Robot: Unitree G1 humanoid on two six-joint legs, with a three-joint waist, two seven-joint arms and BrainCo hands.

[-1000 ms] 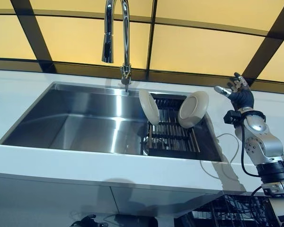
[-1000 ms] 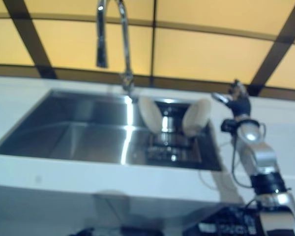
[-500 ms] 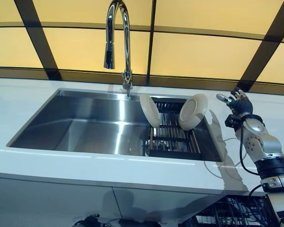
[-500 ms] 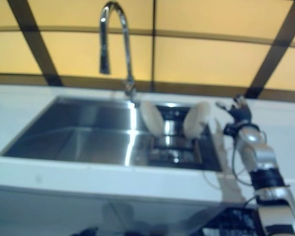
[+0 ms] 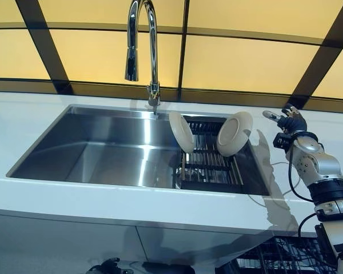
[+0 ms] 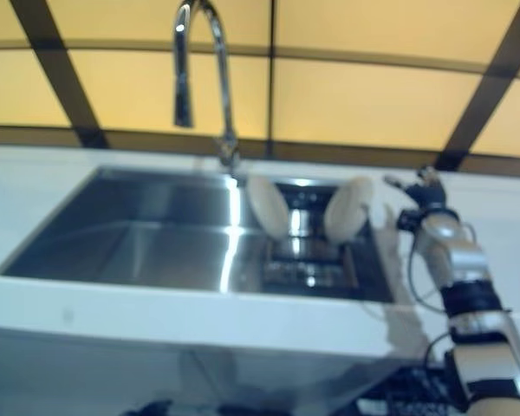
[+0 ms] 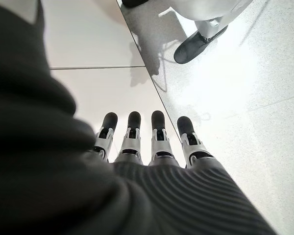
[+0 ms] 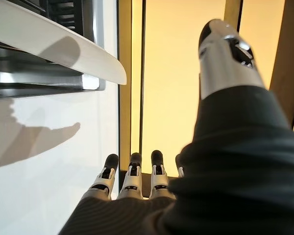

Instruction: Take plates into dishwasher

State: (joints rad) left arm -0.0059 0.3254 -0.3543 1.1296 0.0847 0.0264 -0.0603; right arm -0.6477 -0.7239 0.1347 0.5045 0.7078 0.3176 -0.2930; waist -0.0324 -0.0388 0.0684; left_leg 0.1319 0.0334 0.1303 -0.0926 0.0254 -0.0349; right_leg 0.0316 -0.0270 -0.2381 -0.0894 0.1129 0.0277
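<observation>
Yellow wall panels with dark bands back our white worktop (image 5: pixel 40 123), and sunk into it is the steel sink (image 5: pixel 97 148) under a tall curved tap (image 5: pixel 142 45). At the sink's right end sits a dark drying rack (image 5: pixel 208 168). Two white plates stand on edge in it: the left plate (image 5: pixel 181 131) leans one way, the right plate (image 5: pixel 235 133) leans toward the sink's right rim. Below the worktop edge at lower right we glimpse a dark wire basket (image 5: pixel 274 257), likely the dishwasher rack.

Our right robot hand (image 5: pixel 287 119) is raised over the worktop just beside the right plate, apart from it, fingers straight and spread, holding nothing. Our left robot hand (image 7: pixel 147 142) hangs low over the floor, fingers straight, empty.

We judge that we are at the reach for the first plate. Next we must bring the right robot hand over that plate's rim and pinch it.
</observation>
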